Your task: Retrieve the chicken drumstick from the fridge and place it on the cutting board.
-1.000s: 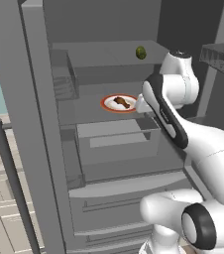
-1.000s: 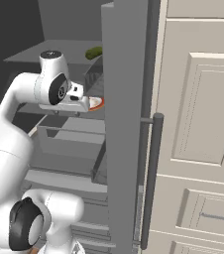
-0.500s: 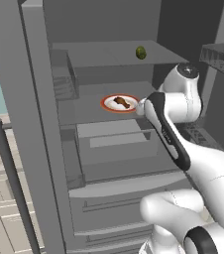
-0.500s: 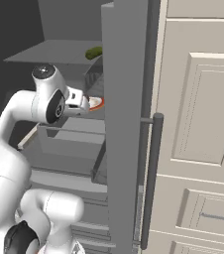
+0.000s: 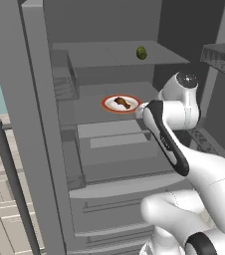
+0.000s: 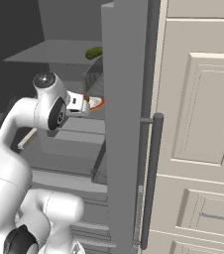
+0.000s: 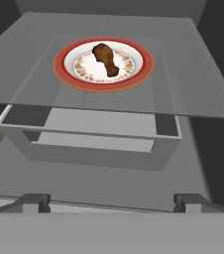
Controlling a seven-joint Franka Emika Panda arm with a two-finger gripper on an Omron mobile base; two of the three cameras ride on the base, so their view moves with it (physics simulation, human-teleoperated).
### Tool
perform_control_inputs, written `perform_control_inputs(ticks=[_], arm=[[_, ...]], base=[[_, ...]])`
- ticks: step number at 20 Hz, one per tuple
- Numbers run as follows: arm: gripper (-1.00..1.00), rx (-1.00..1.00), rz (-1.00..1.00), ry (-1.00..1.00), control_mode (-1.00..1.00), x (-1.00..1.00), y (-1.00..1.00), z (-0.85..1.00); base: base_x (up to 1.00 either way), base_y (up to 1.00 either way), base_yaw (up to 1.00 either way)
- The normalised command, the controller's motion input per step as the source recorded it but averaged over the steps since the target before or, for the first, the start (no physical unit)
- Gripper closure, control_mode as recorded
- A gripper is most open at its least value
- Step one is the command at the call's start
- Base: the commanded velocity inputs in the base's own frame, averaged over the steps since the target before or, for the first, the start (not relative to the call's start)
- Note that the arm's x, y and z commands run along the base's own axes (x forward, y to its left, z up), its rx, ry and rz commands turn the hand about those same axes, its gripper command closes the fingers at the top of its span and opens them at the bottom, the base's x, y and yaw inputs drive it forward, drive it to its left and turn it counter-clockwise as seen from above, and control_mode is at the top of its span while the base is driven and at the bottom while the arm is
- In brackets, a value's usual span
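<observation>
Fridge stands open, tall and grey, with grey shelves inside and drawers lower down. Chicken drumstick lies on a round plate on a middle shelf: a small, glossy, brown-reddish lump, elongated, fat and rounded at one end and tapering to a narrower shank at the other, set at a slant across the plate and covering only a small part of it. Plate has a broad red rim and a white centre ringed with a speckled pattern. From the left base view the drumstick reads as a dark brown streak on the same plate, just ahead of the arm's wrist. Beneath the shelf sits a clear drawer. On the shelf above, well apart from the plate, rests a small round green fruit. Gripper is aimed at the shelf from in front, short of the plate and touching nothing; its two dark fingertips stand spread wide apart, jaws fully parted, with nothing between them. In the right base view the fridge door's edge covers part of the plate, and a cream panelled cabinet stands beside it.
</observation>
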Motion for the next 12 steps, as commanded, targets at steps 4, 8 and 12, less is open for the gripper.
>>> perform_control_inputs(ticks=[4, 8, 12], arm=[[-1.00, 0.00, 0.00, -0.07, -1.00, 0.26, 0.07, -0.07], [-1.00, 0.00, 0.00, 0.00, -1.00, 0.49, 0.12, -0.01], [-1.00, 0.00, 0.00, 0.00, -1.00, 0.48, 0.19, 0.00]], base=[[0.00, 0.00, 0.00], [0.00, 0.00, 0.00], [0.00, 0.00, 0.00]])
